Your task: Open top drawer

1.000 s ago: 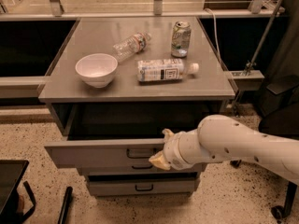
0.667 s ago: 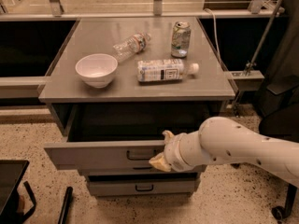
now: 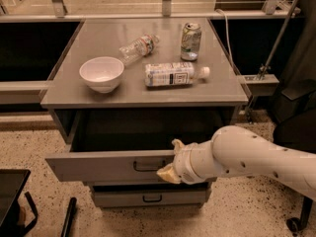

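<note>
The top drawer (image 3: pixel 98 165) is a wide grey metal drawer with a small black handle (image 3: pixel 149 166) in the middle of its front. It stands pulled out from under the grey cabinet top, with its dark inside showing. My gripper (image 3: pixel 170 163) sits at the drawer front just right of the handle, at the end of my white arm (image 3: pixel 247 157) that reaches in from the right. One cream fingertip (image 3: pixel 177 143) shows above the drawer's front edge and another below it.
A shorter drawer (image 3: pixel 150 197) sits below the top one. On the cabinet top (image 3: pixel 64 95) stand a white bowl (image 3: pixel 101 73), a lying clear bottle (image 3: pixel 138 48), a lying white bottle (image 3: pixel 174 74) and a can (image 3: pixel 190 41). A black object (image 3: pixel 12 199) lies on the floor at the left.
</note>
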Controlling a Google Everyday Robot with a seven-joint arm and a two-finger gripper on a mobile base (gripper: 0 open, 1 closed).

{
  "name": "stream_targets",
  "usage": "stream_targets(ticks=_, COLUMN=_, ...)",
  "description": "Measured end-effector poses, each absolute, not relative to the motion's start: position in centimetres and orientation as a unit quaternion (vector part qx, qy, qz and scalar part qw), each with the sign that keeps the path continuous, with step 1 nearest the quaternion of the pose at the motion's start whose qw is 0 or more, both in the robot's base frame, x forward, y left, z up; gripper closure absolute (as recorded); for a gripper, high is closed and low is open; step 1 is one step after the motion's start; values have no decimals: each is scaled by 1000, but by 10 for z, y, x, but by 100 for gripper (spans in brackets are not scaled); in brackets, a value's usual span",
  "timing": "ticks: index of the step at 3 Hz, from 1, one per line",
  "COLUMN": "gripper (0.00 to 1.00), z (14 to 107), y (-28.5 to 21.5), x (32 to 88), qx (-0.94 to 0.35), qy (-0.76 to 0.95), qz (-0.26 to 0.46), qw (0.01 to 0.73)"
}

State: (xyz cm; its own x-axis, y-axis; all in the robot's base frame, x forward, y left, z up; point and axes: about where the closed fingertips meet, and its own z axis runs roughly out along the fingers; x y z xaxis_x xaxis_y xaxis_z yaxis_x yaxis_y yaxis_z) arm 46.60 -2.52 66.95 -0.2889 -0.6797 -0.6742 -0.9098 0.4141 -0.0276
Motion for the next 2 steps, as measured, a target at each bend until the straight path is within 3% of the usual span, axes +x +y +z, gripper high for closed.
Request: stream_targets(ticks=2, gripper=100, z=670, y=-25, x=460, qx=-505, qy=782, qz=190, qw=312)
